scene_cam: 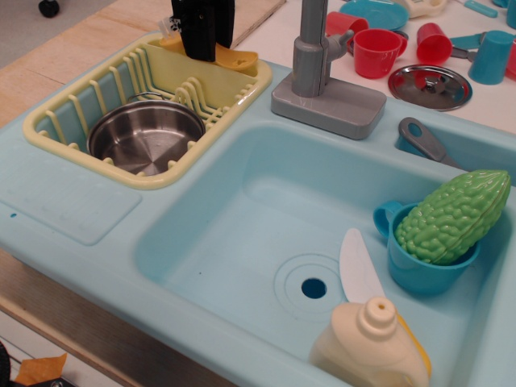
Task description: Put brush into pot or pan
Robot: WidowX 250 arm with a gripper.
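The yellow-orange brush (237, 58) lies across the far rim of the pale yellow dish rack (50, 139), its handle end pointing right. My black gripper (203, 44) comes down from the top edge over the brush's middle, and its fingers are drawn together on it. The brush's bristle end shows just left of the fingers. The shiny steel pot (145, 137) sits empty inside the rack, in front of and to the left of the gripper.
A grey faucet (313, 48) stands right of the rack. The blue sink basin (242, 234) holds a white knife (357, 264), a cream bottle (372, 343) and a blue cup (419, 270) with a green gourd (451, 214). A steel lid (430, 85) and red cups (377, 52) stand behind.
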